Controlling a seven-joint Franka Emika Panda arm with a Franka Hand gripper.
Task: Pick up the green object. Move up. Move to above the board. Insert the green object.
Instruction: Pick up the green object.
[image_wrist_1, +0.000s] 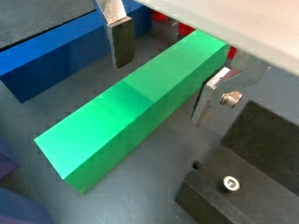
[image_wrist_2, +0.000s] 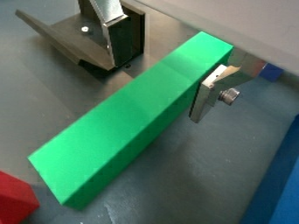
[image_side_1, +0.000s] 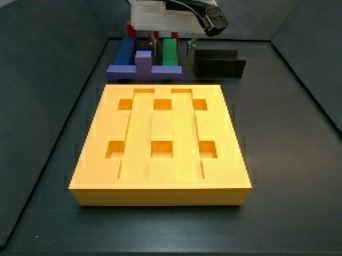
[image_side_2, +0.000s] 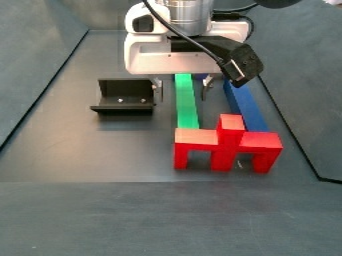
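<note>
Pick-up step: gripper fingers straddle the green object, apparently not yet clamped. Next: close, lift.

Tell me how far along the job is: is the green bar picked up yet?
Done: the gripper has reached the green object and straddles its far end, one finger on each side. In hand: the grasp; the pads do not press the bar yet, and it lies on the floor between the blue block and the fixture. Left: lifting, moving above the board, inserting.
</note>
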